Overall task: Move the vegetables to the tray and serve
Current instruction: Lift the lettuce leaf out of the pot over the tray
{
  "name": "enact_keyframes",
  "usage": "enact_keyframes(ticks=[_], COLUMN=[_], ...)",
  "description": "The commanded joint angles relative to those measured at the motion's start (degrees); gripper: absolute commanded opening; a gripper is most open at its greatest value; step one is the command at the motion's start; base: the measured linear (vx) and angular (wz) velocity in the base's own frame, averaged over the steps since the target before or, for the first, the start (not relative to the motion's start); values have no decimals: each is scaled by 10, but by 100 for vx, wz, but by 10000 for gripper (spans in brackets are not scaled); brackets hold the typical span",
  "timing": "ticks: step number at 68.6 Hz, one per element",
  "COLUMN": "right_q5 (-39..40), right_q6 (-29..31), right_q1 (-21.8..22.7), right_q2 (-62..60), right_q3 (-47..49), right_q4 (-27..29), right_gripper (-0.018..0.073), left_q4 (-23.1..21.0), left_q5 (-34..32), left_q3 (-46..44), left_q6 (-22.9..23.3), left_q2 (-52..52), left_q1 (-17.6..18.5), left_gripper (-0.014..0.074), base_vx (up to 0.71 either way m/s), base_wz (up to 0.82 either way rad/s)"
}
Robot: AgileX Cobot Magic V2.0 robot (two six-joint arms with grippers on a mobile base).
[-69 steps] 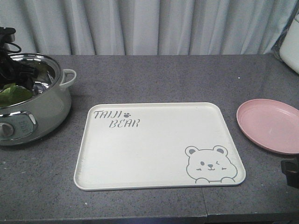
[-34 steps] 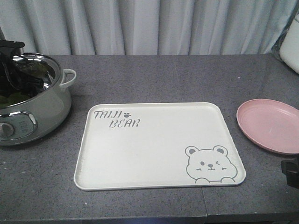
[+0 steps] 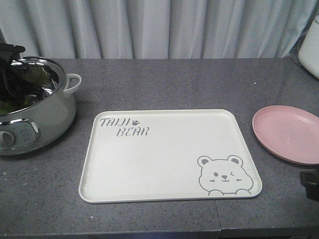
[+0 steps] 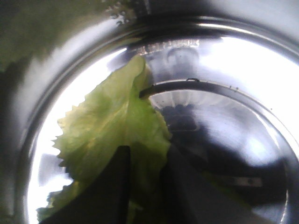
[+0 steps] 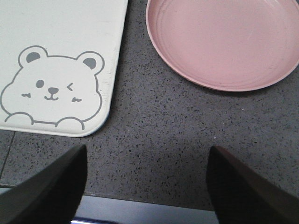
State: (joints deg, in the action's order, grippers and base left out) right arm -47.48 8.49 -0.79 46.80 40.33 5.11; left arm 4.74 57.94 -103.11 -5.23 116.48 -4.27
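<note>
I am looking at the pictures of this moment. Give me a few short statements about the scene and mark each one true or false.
1. The tray has nothing on it. True.
2. The lettuce leaf lies on the pink plate. False: it is inside the electric pot, between the fingers of the left tool.
3. The right tool is open above the grey table. True.
4. The pink plate stands left of the tray. False: it stands to its right.

place: likely kitchen | cues: electric pot [image 3: 47,117], tray [image 3: 164,149], pink plate [image 3: 289,134], grey counter [image 3: 174,84]
</note>
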Motion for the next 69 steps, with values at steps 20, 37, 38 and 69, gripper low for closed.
enact_keyframes(ticks=[20,37,38,69], right_q5=[28,28,28,29], right_q6=[2,2,2,2], right_q1=[3,3,3,3], right_q2=[0,0,0,0], right_q3=[19,19,19,19], right_q4=[2,2,2,3], right_gripper=[525,525,525,525], left_q4=[-2,-13,-16,-53], left_q5=[-1,9,10,22], left_q3=[-17,-17,-17,-17], left_q6=[4,4,4,-7], left_q2=[-91,-148,-152,-264], left_q1=[0,1,1,102], left_gripper=[-7,-7,-7,-7], base_vx=[0,0,0,0], base_wz=[0,0,0,0])
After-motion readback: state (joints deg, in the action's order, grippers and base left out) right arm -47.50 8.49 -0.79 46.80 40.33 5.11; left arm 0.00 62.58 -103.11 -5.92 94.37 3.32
